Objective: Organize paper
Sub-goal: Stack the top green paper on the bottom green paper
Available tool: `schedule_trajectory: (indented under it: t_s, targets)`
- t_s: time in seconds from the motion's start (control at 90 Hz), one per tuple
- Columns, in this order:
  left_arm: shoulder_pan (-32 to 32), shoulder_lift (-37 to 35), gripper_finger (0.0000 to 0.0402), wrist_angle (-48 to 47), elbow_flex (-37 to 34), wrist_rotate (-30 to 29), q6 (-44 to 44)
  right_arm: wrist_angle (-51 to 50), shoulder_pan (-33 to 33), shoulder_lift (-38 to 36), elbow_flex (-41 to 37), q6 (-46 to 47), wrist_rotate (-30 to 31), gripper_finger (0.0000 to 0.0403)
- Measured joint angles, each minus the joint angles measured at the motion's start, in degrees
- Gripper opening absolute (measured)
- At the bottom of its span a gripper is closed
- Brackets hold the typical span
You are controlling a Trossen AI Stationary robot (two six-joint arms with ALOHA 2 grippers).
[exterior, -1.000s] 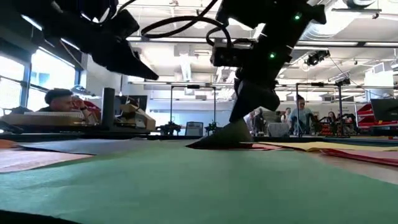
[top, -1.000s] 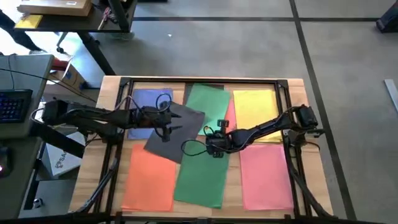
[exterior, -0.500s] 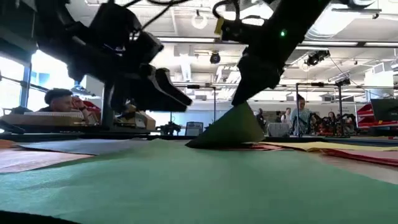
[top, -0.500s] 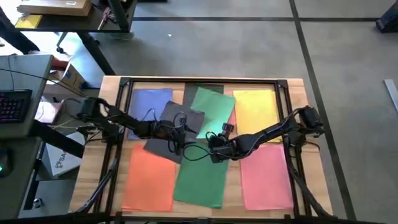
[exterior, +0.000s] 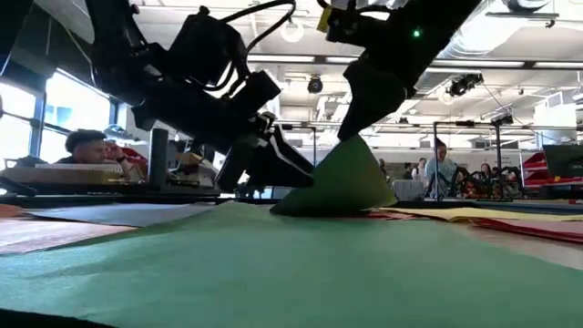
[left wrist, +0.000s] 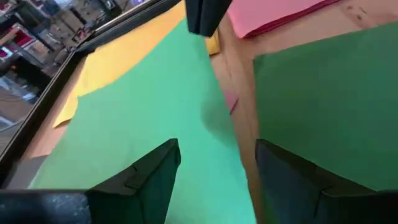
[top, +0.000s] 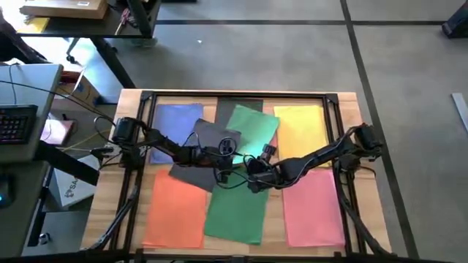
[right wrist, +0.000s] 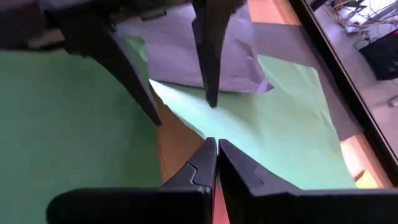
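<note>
At mid-table (top: 131,102), the light green sheet's (top: 252,128) near corner is pinched and lifted by the right claw (right wrist: 216,163), with the left claw (left wrist: 214,165) spread open beside it.

bench (top: 351,102): wooden, black frame
far row: blue (top: 175,117), grey (top: 197,168), green (top: 256,124), yellow (top: 298,124) sheets
near row: orange (top: 175,212), green (top: 238,212), pink (top: 311,204) sheets

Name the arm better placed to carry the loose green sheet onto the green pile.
Right. The right gripper is shut on the lifted green sheet, just above the green pile. The left gripper is open beside it, gripping nothing.
</note>
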Motion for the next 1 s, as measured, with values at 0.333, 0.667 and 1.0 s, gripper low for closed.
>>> schedule_trajectory:
  t_s: [0.333, 0.667, 1.0]
  targets:
    - [0.45, 0.0, 0.0134, -2.96, -0.03, 0.39, -2.37, -0.7, 1.87, -3.41, 0.08, 0.53, 2.19, 0.0]
    - [0.13, 0.0, 0.0009, -2.35, -0.08, -4.97, -2.37, -3.91, 8.45, -5.95, 0.12, 6.09, -0.67, 0.0]
    - [-3.81, -0.31, 0.0, -13.14, 7.3, -12.58, 0.0, -2.95, 13.05, -5.95, 0.12, 0.05, -0.73, 0.0024]
